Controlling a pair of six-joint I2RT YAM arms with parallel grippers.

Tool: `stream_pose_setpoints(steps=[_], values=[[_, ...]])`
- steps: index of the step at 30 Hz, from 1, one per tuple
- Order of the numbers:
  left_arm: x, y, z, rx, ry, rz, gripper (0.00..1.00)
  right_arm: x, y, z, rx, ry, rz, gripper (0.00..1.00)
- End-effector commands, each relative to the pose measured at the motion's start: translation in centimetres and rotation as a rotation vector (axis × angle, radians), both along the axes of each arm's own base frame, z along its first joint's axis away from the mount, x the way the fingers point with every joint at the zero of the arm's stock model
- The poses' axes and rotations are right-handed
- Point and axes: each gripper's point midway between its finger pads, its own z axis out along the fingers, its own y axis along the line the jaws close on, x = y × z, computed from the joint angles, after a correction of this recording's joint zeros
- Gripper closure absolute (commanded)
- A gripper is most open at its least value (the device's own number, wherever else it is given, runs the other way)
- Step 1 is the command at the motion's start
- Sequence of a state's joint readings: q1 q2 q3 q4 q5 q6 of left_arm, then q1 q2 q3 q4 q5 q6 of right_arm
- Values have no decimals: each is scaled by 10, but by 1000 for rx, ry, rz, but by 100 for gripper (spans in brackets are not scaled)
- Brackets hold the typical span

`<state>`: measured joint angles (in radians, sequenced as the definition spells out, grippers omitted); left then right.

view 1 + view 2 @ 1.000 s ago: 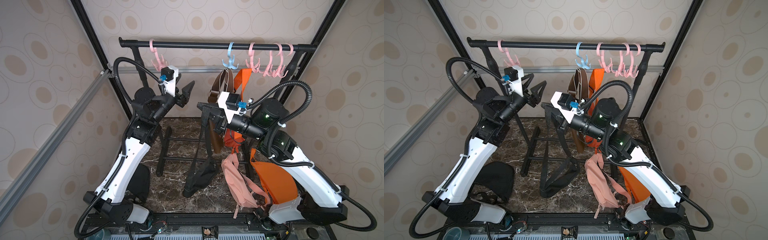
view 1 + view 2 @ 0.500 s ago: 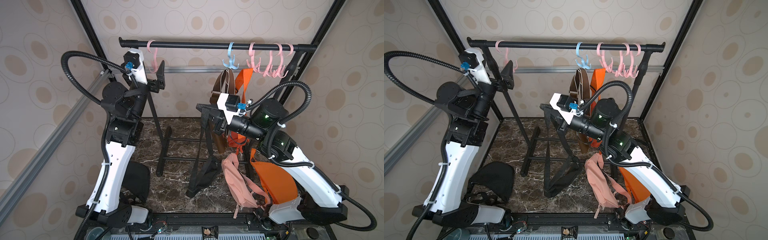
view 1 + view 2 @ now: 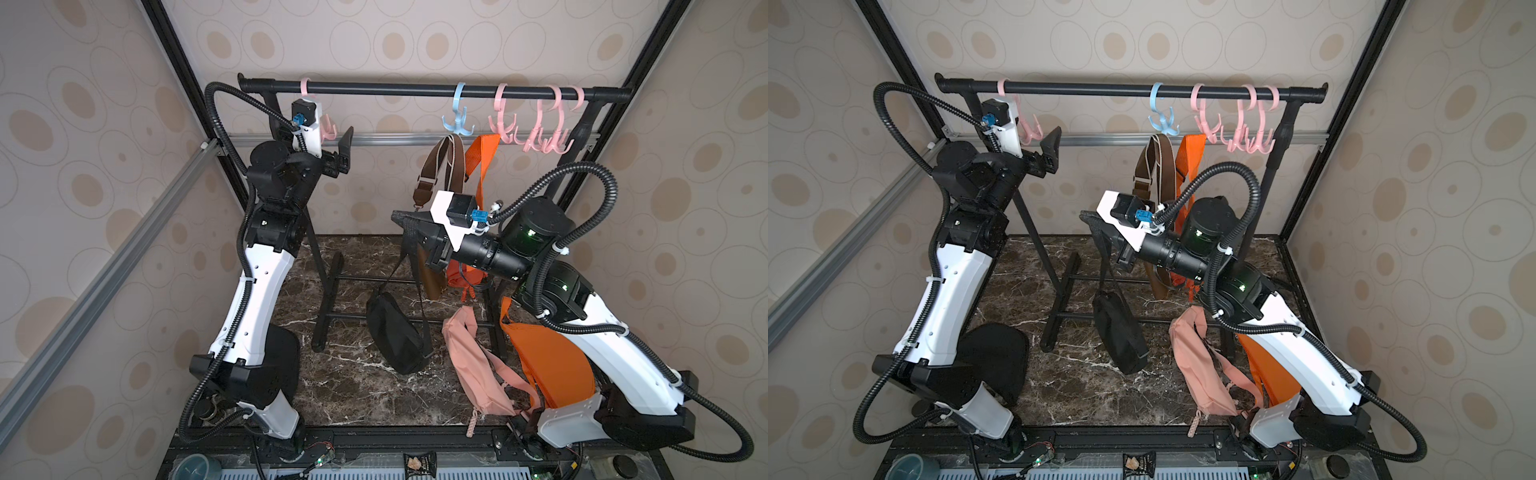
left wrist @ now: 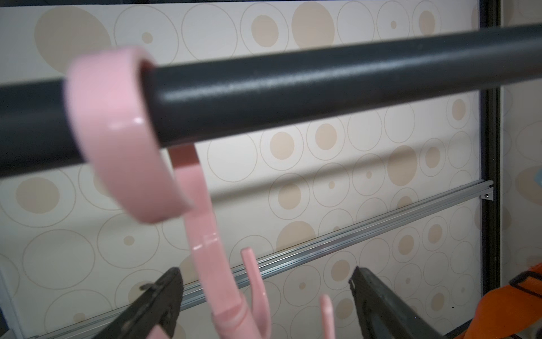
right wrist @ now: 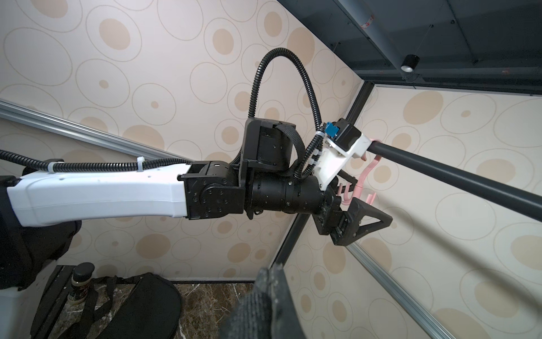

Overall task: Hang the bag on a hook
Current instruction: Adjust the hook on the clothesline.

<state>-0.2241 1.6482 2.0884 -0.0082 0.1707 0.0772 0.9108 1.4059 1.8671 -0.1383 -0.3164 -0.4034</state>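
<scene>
The black bag [image 3: 395, 340] [image 3: 1119, 332] hangs by its strap [image 3: 409, 245], its lower end near the marble floor. My right gripper [image 3: 401, 216] [image 3: 1090, 216] [image 5: 271, 270] is shut on that strap, below and in front of the black rail [image 3: 395, 88] [image 3: 1100, 88]. At the rail's left end hangs a pink hook [image 3: 326, 129] [image 3: 1030, 129] [image 4: 205, 234]. My left gripper [image 3: 332, 139] [image 3: 1038, 139] [image 4: 264, 274] is open there, with a jaw on either side of the hook's prongs and not touching them.
A brown bag [image 3: 440, 166] and an orange bag [image 3: 478, 166] hang below a blue hook [image 3: 458, 120] and a pink one. Several pink hooks [image 3: 540, 137] crowd the rail's right end. On the floor lie a pink bag [image 3: 478, 365], an orange bag [image 3: 548, 361] and another black bag [image 3: 282, 365].
My left arm has swung away from the middle, up to the pink hook at the rail's left end, and its jaws have opened wider. The right gripper has kept hold of the strap.
</scene>
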Motion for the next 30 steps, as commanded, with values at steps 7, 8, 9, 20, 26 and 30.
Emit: stream_pose_setpoints(steps=[7,8,9,20,26,30], values=[[-19,-35,27,-5,-88,-187,10,-9,-7,3,4,-50,-3,100],[-21,-44,25,10,-83,-211,10,-9,-7,3,4,-52,-5,100],[-21,-52,22,28,-76,-225,10,-10,-8,4,6,-54,-5,100],[-37,-130,6,88,-43,-382,11,-15,-14,9,16,-58,-1,100],[-55,-146,9,112,-49,-408,10,-14,-18,9,8,-65,-28,100],[-64,-148,2,125,-22,-424,9,-13,-20,12,15,-71,-40,100]])
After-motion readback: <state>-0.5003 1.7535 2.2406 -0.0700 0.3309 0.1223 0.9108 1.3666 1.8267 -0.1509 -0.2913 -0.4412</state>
